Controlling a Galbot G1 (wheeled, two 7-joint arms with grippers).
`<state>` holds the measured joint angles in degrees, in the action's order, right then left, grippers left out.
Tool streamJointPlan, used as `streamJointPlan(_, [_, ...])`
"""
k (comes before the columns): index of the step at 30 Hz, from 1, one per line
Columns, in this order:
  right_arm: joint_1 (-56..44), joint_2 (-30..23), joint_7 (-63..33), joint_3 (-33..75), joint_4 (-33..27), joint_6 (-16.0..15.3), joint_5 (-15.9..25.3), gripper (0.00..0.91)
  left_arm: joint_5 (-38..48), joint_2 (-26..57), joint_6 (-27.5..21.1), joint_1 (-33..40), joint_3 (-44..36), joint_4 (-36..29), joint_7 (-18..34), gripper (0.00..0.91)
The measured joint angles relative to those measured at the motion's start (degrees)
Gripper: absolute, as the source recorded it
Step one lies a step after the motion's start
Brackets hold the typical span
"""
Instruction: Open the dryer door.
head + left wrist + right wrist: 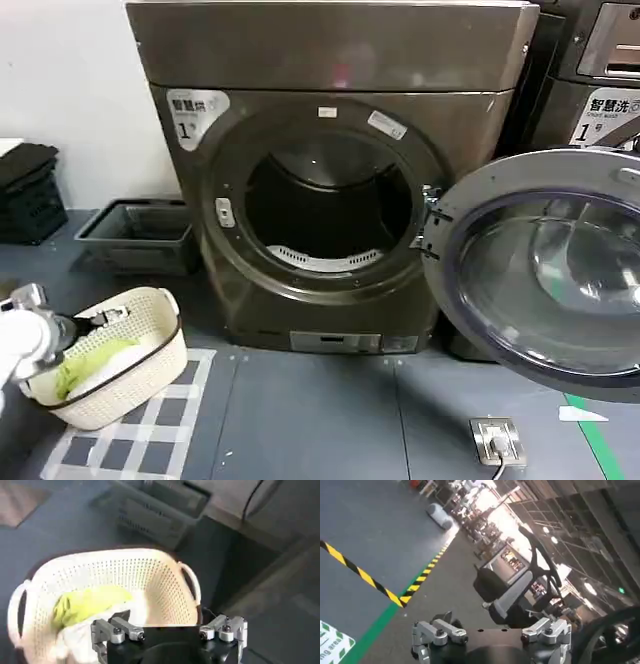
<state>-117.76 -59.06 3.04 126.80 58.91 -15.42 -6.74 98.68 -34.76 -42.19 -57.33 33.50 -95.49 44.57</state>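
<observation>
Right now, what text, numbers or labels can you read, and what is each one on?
"1": white sticker on the dryer front, under Chinese characters I cannot read.
"1": label on the darker machine, also under unreadable characters.
"area": green floor sign.
Small stickers by the drum opening: too small to read.

**Colours and patterns**

Dryer [330, 190]: bronze-brown body. Door [540, 262]: grey inner face, dark glass. Basket [120, 375]: cream, perforated; yellow-green cloth [87, 605] over white. Mat [140, 435]: grey-and-white check. Floor [330, 420]: dark grey; green tape [600, 440]; yellow-black stripes [365, 577].
</observation>
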Motion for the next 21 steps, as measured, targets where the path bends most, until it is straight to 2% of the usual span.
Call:
streamJointPlan(9, [0.2, -0.62, 0.63, -0.46, 0.31, 1.62, -0.68, 0.907, 13.08, 1.75, 0.01, 3.1, -2.35, 3.08, 7.9, 0.907])
streamJointPlan(21, [0.14, -0.94, 1.89, -0.27, -0.1, 3.69, -1.79, 0.907, 17.41, 1.74, 0.0, 8.06, -2.58, 9.85, 9.35, 0.907])
